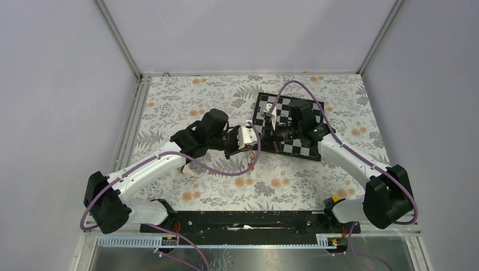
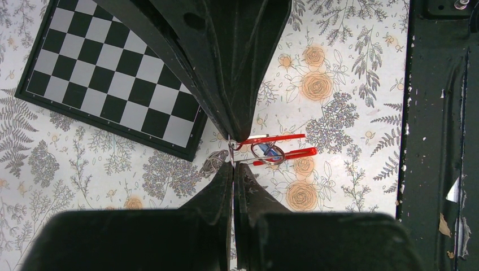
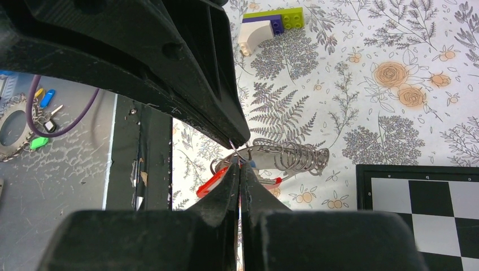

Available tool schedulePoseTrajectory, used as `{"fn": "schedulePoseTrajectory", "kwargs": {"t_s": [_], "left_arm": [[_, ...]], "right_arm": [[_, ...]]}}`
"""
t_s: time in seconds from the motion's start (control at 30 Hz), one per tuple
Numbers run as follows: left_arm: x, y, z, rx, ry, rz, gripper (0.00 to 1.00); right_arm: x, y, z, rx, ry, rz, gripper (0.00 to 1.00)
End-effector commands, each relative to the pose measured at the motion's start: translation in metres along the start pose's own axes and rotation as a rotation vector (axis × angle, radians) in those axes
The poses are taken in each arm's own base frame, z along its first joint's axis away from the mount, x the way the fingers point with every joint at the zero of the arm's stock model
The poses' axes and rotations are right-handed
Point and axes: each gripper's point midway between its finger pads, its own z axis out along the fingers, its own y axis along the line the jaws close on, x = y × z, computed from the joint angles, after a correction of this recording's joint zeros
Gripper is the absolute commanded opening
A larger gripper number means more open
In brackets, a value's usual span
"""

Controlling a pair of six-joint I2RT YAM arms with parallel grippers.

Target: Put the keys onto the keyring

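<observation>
My left gripper (image 1: 254, 134) and right gripper (image 1: 264, 127) meet tip to tip above the middle of the table. Both are shut on a thin metal ring of the keyring (image 2: 231, 144). In the left wrist view, my shut fingertips (image 2: 233, 165) face the right gripper's tips; past them hang the red strap section (image 2: 274, 137), a grey coil (image 2: 213, 162) and a blue-tagged key (image 2: 271, 151). In the right wrist view, my shut gripper (image 3: 240, 165) pinches the same ring, with the coil (image 3: 291, 155), a red piece (image 3: 212, 183) and a bit of blue (image 3: 252, 164) behind. The red strap dangles below (image 1: 257, 155).
A black-and-white chessboard (image 1: 308, 148) lies under the right arm and also shows in the left wrist view (image 2: 107, 79). A yellow-green, purple and white block (image 3: 271, 22) sits on the floral cloth. A black rail (image 1: 243, 220) runs along the near edge. Spare tagged keys (image 3: 42, 113) lie off the table.
</observation>
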Motion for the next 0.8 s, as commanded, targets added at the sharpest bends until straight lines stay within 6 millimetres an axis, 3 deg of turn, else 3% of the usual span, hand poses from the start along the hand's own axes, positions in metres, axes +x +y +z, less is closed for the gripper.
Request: {"fn": "schedulePoseTrajectory", "kwargs": {"t_s": [0.0, 0.27, 0.77], "left_arm": [[-0.017, -0.003, 0.000, 0.019, -0.061, 0.041, 0.00], [-0.018, -0.003, 0.000, 0.020, -0.062, 0.039, 0.00], [-0.022, -0.001, -0.006, 0.002, -0.071, 0.050, 0.00]], "right_arm": [[-0.019, 0.009, -0.007, -0.030, -0.042, -0.072, 0.00], [-0.018, 0.011, -0.006, -0.036, -0.042, -0.073, 0.00], [-0.007, -0.006, -0.010, 0.029, -0.007, -0.078, 0.00]]}}
